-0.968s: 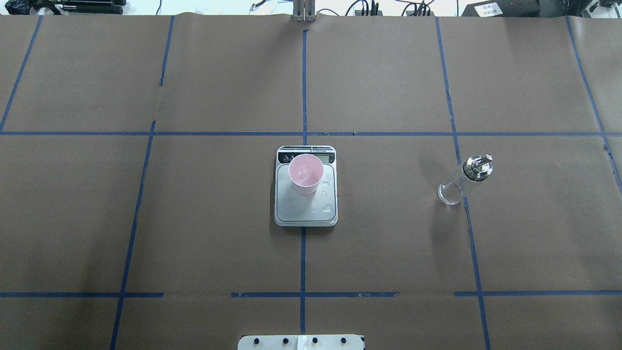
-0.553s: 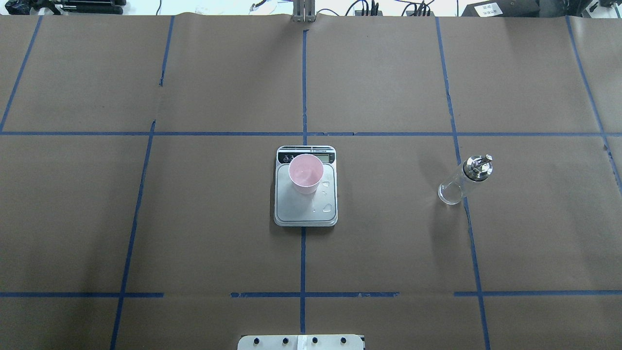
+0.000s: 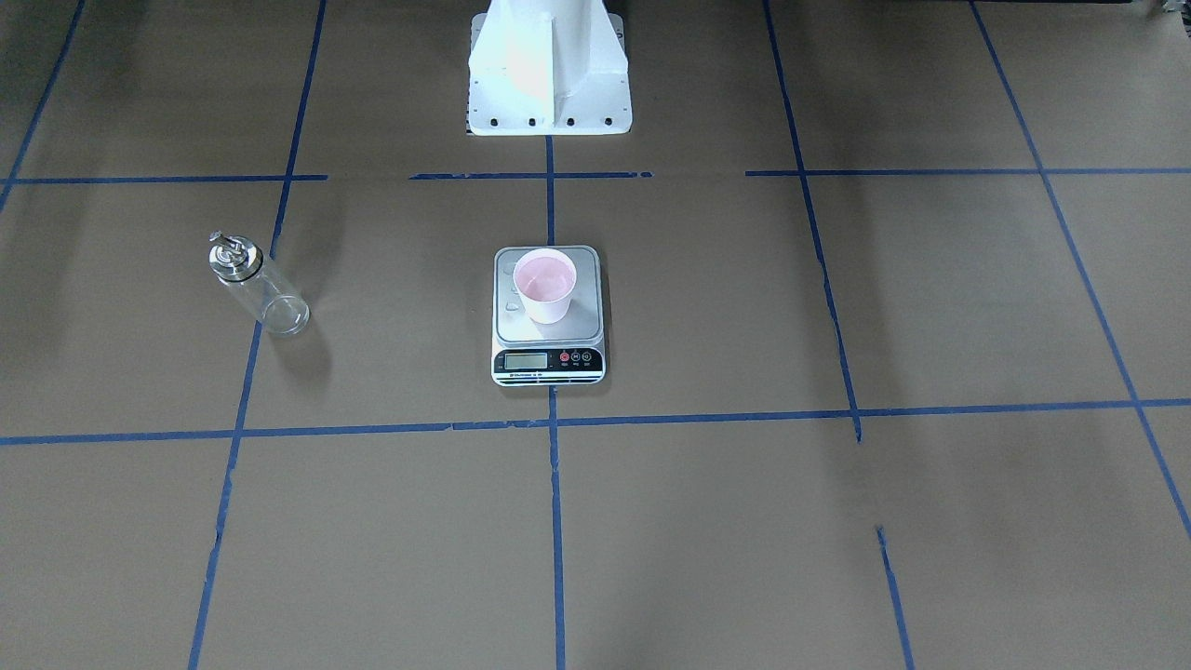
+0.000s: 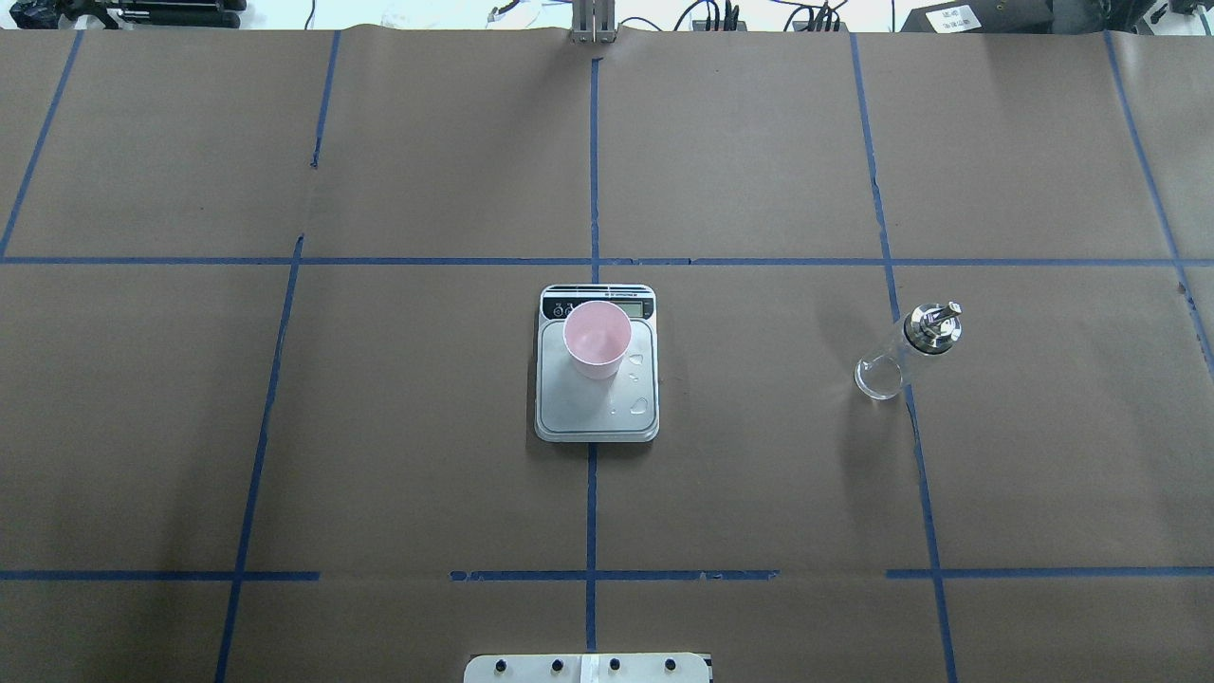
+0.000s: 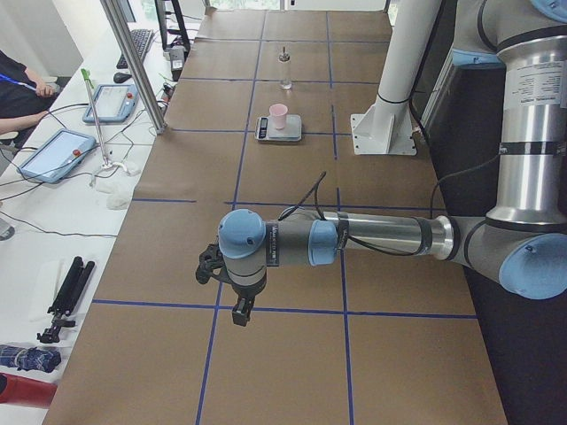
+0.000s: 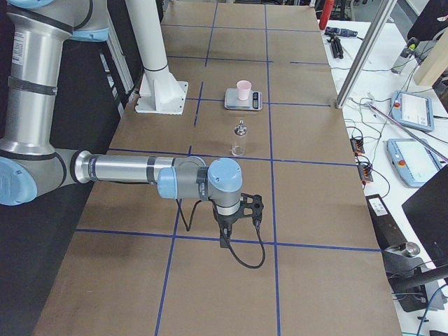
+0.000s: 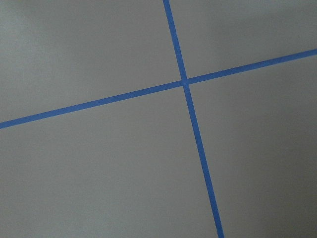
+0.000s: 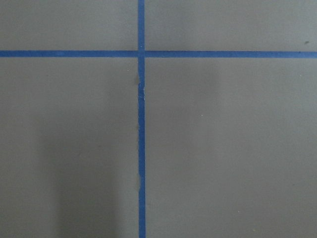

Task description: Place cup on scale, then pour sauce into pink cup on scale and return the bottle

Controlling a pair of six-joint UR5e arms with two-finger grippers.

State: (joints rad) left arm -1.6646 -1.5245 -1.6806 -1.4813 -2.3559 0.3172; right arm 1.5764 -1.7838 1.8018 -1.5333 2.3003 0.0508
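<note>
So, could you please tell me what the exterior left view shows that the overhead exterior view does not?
Only the exterior left view shows the left arm stretched over the table, with the left hand pointing down, far from the scale. It also shows a tablet off to the side. Only the overhead view shows droplets on the scale's platform. Both show the cup standing on the scale and the bottle upright on the table, apart from the scale.

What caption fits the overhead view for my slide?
Pink cup stands on the kitchen scale at centre; glass pour-spout bottle stands apart to its right.
</note>
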